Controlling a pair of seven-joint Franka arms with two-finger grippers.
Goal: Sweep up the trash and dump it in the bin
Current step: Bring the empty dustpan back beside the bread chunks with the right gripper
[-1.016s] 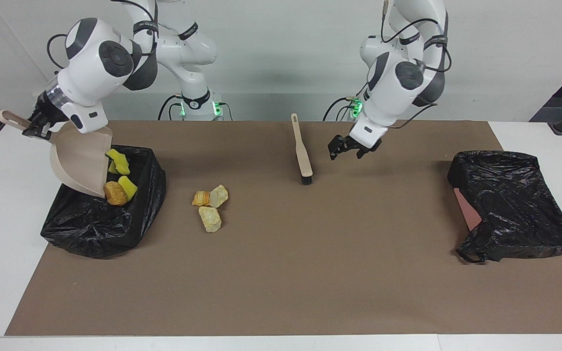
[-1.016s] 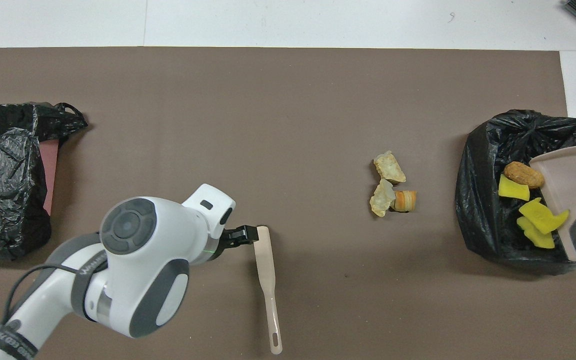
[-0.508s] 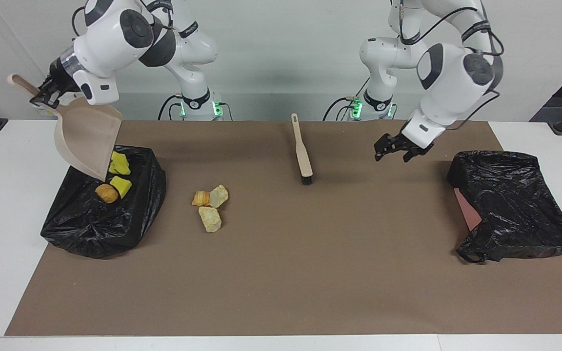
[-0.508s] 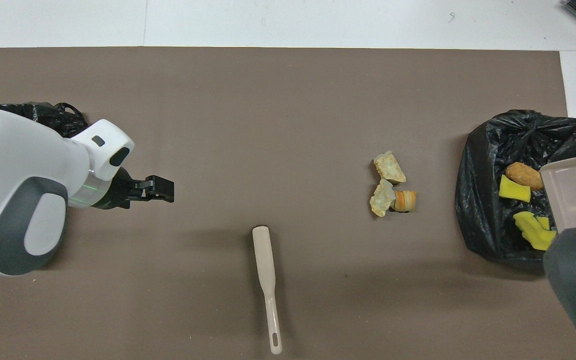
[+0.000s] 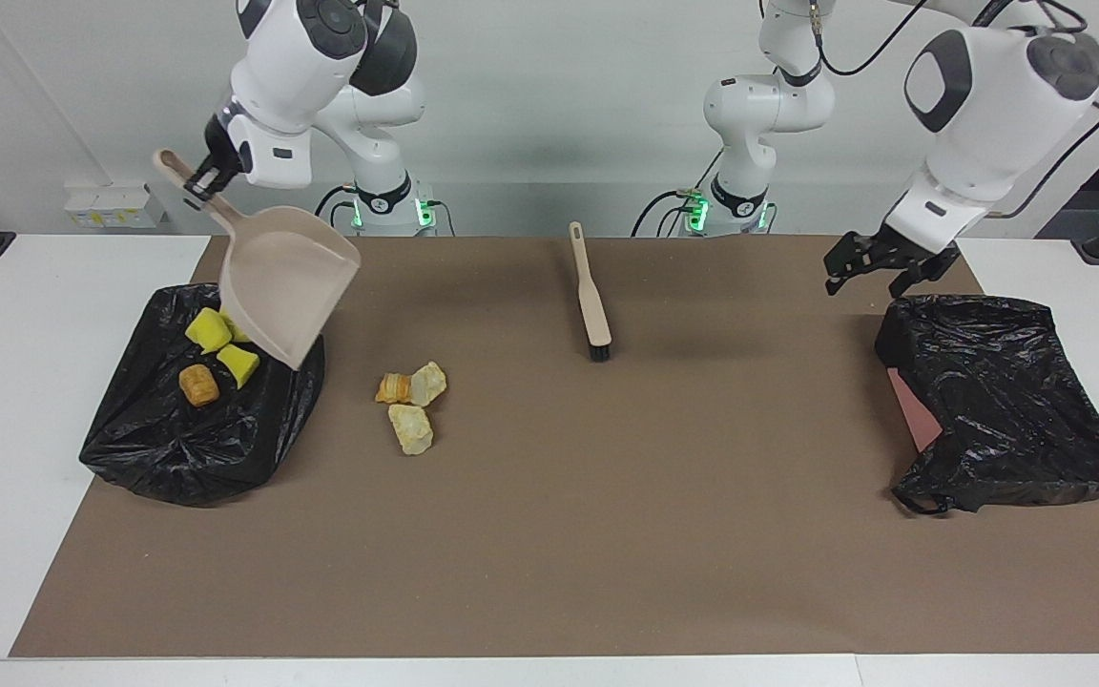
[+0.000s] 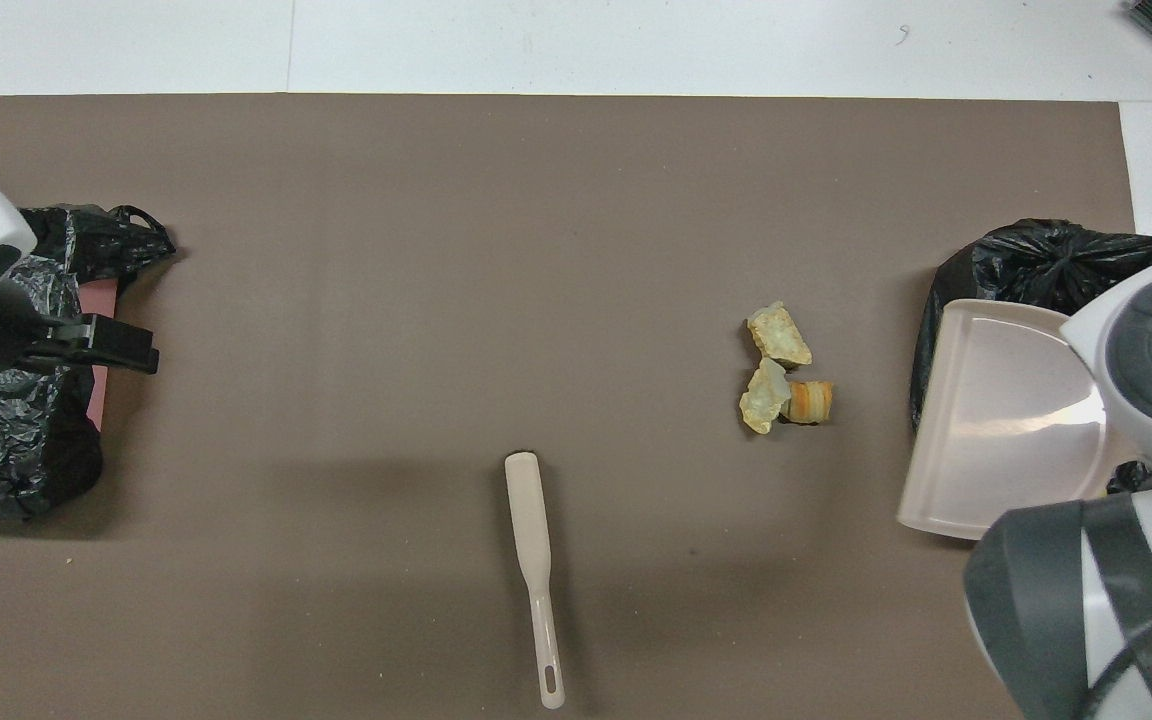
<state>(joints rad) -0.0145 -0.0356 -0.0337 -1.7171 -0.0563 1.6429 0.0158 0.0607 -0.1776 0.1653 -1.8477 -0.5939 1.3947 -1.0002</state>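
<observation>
My right gripper (image 5: 198,179) is shut on the handle of the beige dustpan (image 5: 287,286), held tilted in the air over the black bin bag (image 5: 177,439) at the right arm's end of the table. Yellow sponge chunks (image 5: 209,327) and a brown cork-like roll (image 5: 198,385) lie in the bin; in the overhead view the dustpan (image 6: 1006,420) hides them. Two pale lumps (image 5: 410,427) and an orange lump (image 5: 394,387) lie on the mat beside the bin, also in the overhead view (image 6: 781,335). My left gripper (image 5: 879,265) is open and empty.
The beige brush (image 5: 592,305) lies on the brown mat near the robots, mid-table, also in the overhead view (image 6: 533,540). A second black bag (image 5: 1007,401) with a reddish flat thing (image 6: 104,390) under it lies at the left arm's end; my left gripper (image 6: 101,343) hovers over its edge.
My right arm has lifted the dustpan and swung it toward the table's middle; the scraps have dropped into the bin. My left gripper has moved from beside the brush to over the second bag.
</observation>
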